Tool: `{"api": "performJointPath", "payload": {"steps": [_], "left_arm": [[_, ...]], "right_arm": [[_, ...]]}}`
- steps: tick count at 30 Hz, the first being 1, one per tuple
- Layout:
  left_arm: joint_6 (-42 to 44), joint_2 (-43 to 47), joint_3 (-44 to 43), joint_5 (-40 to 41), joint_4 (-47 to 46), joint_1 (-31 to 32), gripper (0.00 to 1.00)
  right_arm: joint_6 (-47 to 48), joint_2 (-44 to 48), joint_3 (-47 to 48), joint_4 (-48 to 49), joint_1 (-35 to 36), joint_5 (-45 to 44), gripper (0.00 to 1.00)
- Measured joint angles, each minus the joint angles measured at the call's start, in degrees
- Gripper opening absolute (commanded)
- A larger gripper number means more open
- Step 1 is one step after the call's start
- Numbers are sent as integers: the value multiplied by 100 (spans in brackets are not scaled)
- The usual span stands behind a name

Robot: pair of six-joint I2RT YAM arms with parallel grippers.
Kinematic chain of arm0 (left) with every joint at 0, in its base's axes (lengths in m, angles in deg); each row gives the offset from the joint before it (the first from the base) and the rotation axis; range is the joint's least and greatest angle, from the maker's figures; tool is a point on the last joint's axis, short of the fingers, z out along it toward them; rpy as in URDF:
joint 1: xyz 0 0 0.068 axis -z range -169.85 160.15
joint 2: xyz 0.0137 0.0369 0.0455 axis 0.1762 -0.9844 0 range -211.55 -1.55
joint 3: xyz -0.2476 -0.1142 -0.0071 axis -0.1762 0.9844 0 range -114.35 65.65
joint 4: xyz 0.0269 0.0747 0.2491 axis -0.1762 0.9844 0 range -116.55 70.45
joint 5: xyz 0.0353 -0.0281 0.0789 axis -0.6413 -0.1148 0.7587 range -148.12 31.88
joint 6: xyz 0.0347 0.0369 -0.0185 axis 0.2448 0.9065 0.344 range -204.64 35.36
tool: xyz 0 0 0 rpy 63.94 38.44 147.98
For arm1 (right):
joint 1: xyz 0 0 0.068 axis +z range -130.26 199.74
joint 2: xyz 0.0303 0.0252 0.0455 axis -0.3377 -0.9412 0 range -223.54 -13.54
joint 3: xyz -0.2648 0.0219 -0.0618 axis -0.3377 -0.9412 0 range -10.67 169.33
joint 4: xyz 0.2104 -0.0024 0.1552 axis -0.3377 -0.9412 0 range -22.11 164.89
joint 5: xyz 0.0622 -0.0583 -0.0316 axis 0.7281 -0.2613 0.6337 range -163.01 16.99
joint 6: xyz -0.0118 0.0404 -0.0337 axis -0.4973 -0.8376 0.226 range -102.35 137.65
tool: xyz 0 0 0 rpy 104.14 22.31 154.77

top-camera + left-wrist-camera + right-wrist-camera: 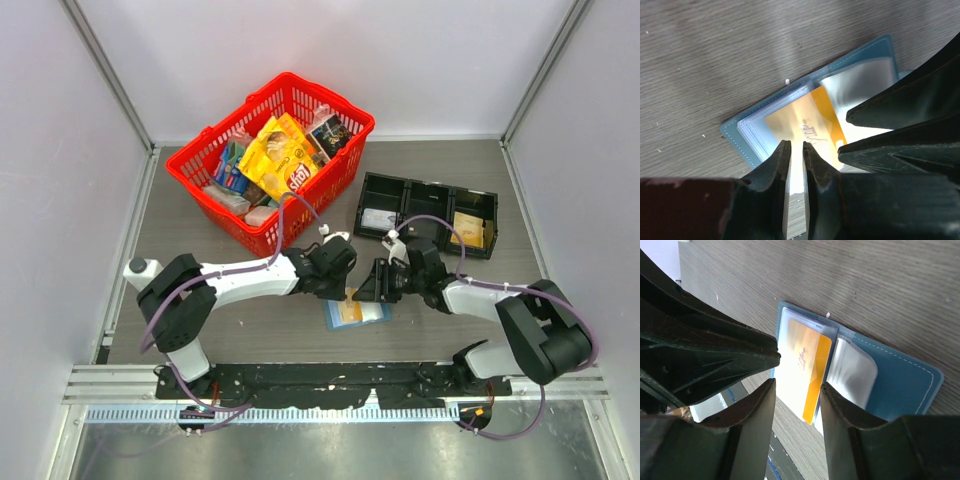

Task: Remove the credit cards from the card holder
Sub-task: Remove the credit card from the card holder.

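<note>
The blue card holder (378, 313) lies open on the table between my two grippers. It also shows in the left wrist view (740, 132) and the right wrist view (905, 385). One tan-gold credit card (350, 310) sticks partway out of its left pocket (805, 125) (805, 365). My left gripper (345, 287) (794, 150) is almost shut, with only a narrow slit, and its tips sit at the card's edge with nothing clamped. My right gripper (372, 288) (797, 385) is open and straddles the card's protruding end. The right-hand clear pocket (852, 372) looks empty.
A black three-compartment tray (428, 190) stands behind the wallet, with a pale card (378, 218) in its left compartment and a tan-gold card (467, 230) in its right one. A red basket (255, 235) full of packets stands at the back left.
</note>
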Motion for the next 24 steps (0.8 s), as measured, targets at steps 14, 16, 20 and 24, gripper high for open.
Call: {"api": "performJointPath", "payload": {"steps": [14,16,20,24], "left_arm": [[122,-343,0,-271,295,-199,11],[122,-358,0,-308,293,-216,11],[122,-361,0,-367,289,-247,10],[122,-363,7,-398,282,-271,8]], "right_arm": [[-551,-1043,-595,1814,-269,667,27],[-691,-1217,-662,2140,-299,772,25],[-1036,-1600,-789,2874,-332,960,21],[-1403,-1993,-866,3650,-352,1113,6]]}}
